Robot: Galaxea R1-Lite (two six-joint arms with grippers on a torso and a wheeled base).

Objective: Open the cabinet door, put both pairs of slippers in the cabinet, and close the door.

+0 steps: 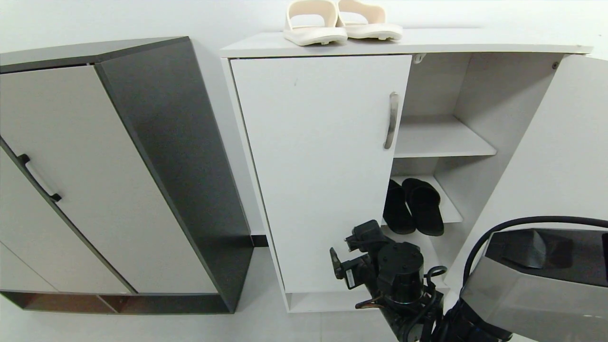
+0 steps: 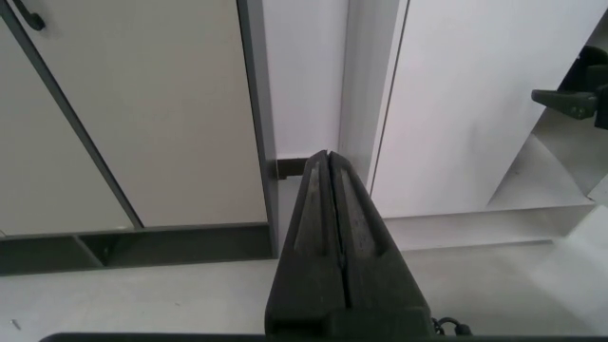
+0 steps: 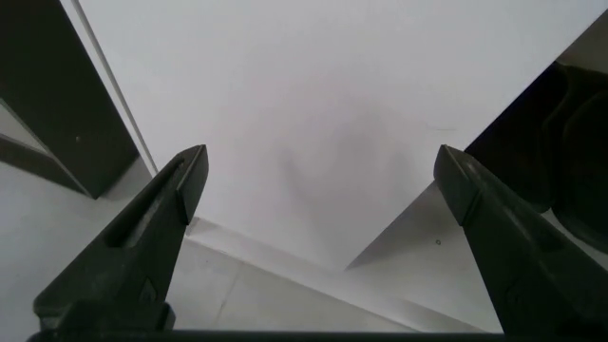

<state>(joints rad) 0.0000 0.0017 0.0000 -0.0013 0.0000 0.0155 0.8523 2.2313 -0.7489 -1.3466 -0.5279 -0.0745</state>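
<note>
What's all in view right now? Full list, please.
cream slippers: one pair, cream, on top of the white cabinet
black slippers: one pair, black, on a lower shelf inside the open side
white cabinet: one, white, left door shut, right door open
door handle: one, silver, on the shut door
grey cabinet: one, grey front with dark sides, left of the white cabinet
left gripper: one, black, jaws shut, low, facing the gap between the cabinets
right gripper: one, black, jaws open, low before the shut door

Matt white laminate cabinet (image 1: 318,166), brushed metal handle (image 1: 392,121), matt black slippers (image 1: 425,209), smooth rubbery cream slippers (image 1: 316,28)
</note>
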